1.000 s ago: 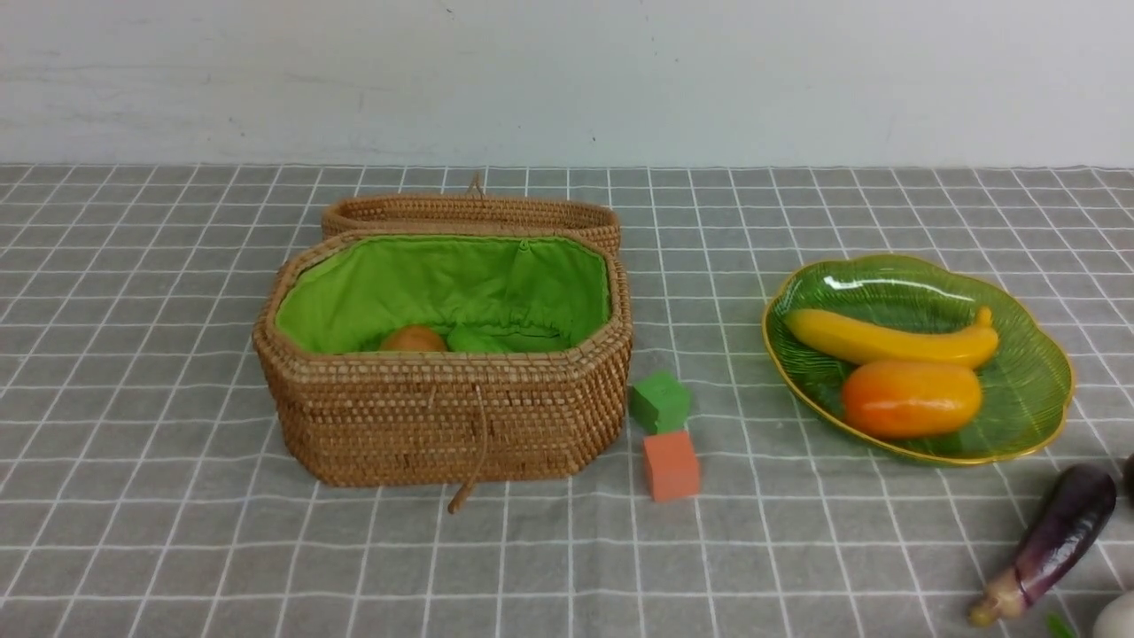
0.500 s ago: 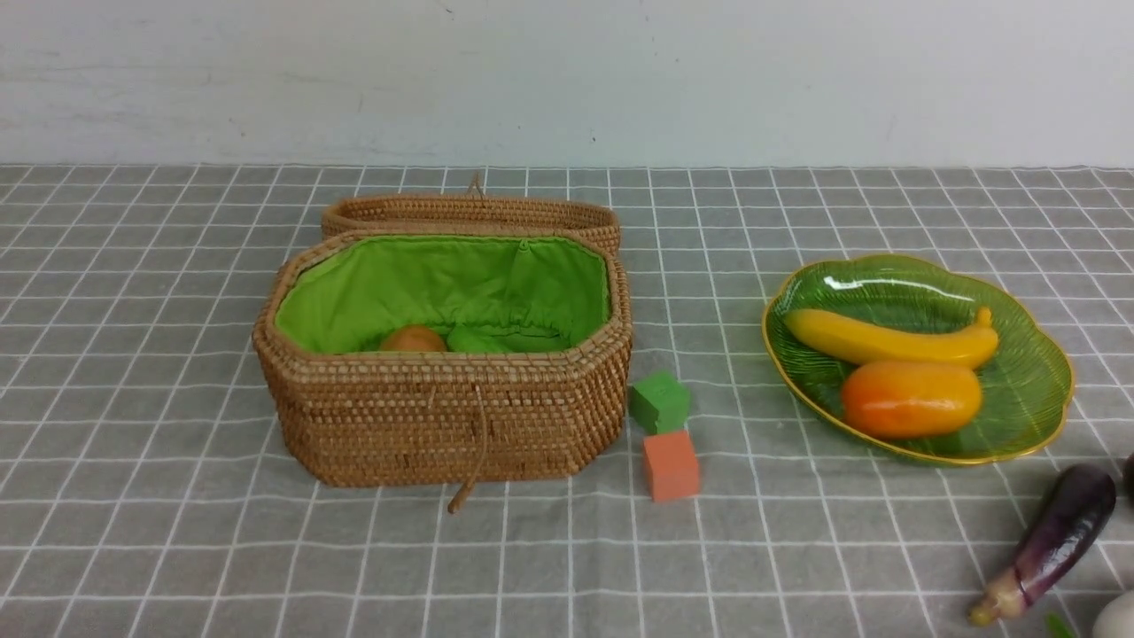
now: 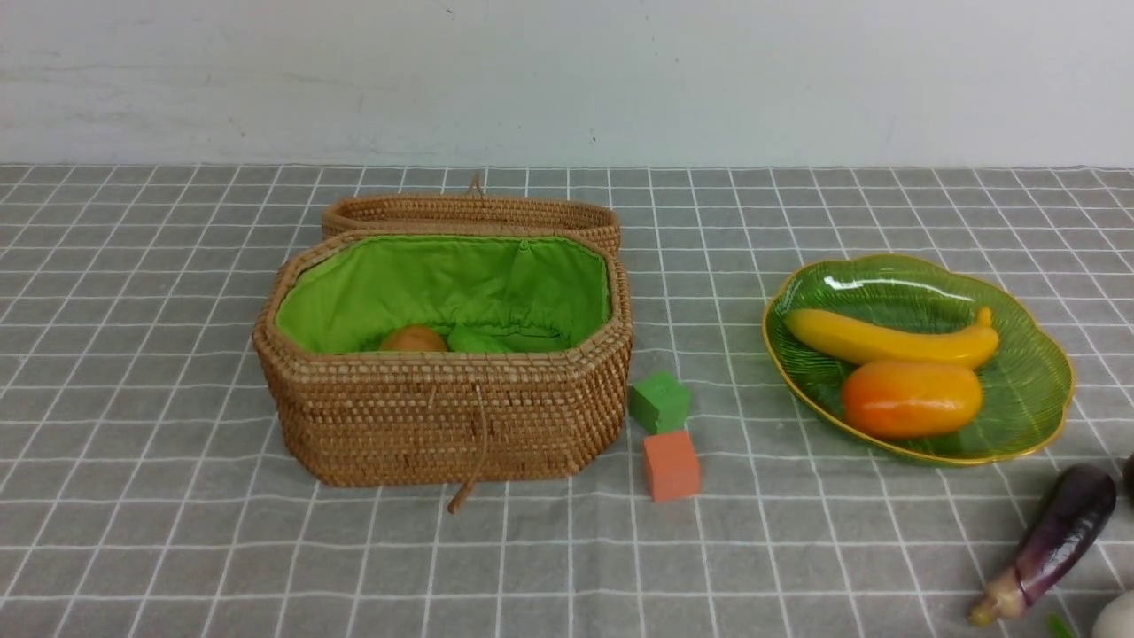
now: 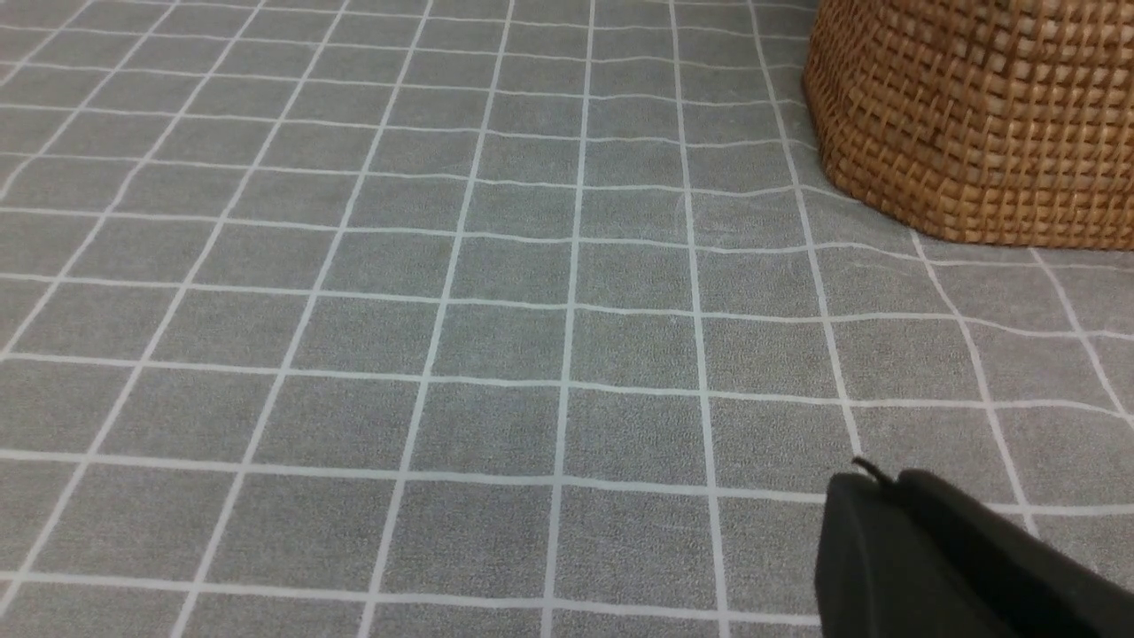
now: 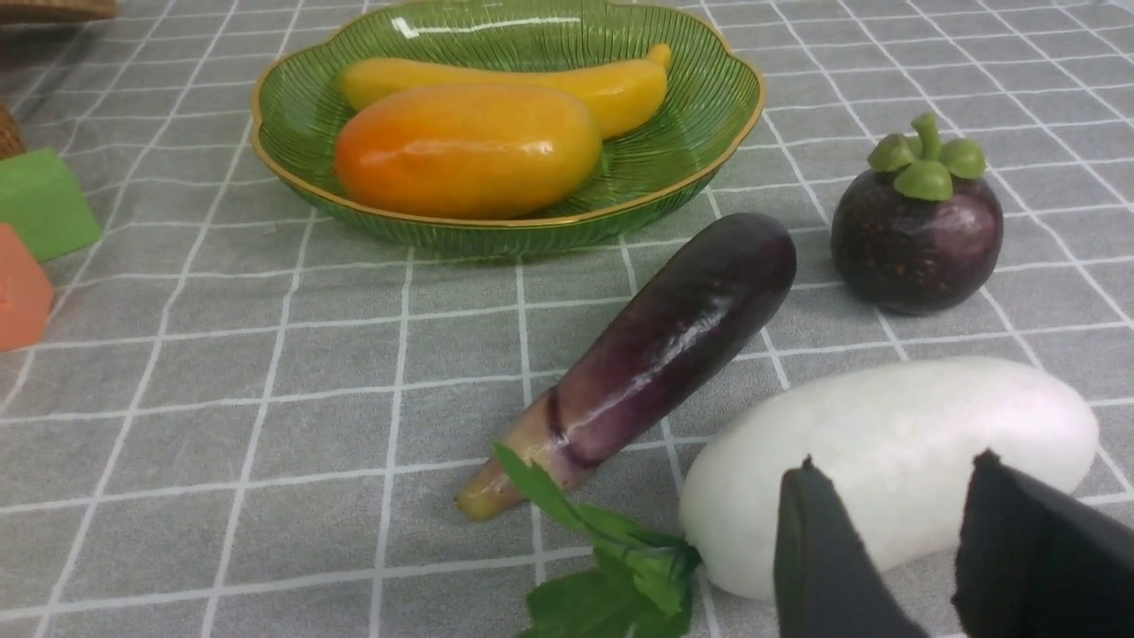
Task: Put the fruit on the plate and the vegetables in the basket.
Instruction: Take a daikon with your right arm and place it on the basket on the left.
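Bright, even light, soft shadows, sharp focus, white glare on the plate [image 3: 1019,354].

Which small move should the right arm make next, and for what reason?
Probably lower the right end effector onto the white vegetable and close on it. Its jaws stand apart with nothing between them, just in front of that vegetable, which lies loose beside the eggplant and is not yet in the basket.
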Controlling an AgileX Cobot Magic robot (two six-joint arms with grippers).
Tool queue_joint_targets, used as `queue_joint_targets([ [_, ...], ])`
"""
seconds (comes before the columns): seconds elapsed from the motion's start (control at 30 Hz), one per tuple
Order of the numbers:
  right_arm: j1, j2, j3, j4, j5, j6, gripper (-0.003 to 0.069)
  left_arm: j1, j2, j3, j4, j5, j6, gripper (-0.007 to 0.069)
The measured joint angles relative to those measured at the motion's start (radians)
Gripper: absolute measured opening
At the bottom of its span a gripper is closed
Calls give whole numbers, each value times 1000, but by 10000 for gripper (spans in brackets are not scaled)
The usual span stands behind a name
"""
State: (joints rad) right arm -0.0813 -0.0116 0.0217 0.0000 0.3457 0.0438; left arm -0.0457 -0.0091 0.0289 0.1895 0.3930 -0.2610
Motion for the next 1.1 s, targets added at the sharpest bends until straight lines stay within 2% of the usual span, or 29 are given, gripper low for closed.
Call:
queue_joint_targets([
  [0.13,0,0,6,48,-128,47,241,0,0,0,0,0,0,29],
  [0.27,0,0,6,139,-412,177,241,0,0,0,0,0,0,35],
  [0.3,0,0,6,144,-427,183,241,0,0,0,0,0,0,36],
  [0.37,0,0,6,173,-607,240,241,0,0,0,0,0,0,39],
  [0.5,3,0,-23,177,-670,300,241,0,0,0,0,0,0,39],
  [0.63,8,8,-234,178,-542,378,241,0,0,0,0,0,0,47],
  [0.77,11,124,-556,178,-280,412,241,0,0,0,0,0,0,51],
  [0.8,11,132,-556,178,-265,412,241,0,0,0,0,0,0,51],
  [0.83,11,199,-669,175,-137,405,241,0,0,0,0,0,0,52],
  [0.97,11,375,-827,146,202,292,241,0,0,0,0,0,0,52],
  [1.1,11,516,-821,71,419,134,241,0,0,0,0,0,0,57],
])
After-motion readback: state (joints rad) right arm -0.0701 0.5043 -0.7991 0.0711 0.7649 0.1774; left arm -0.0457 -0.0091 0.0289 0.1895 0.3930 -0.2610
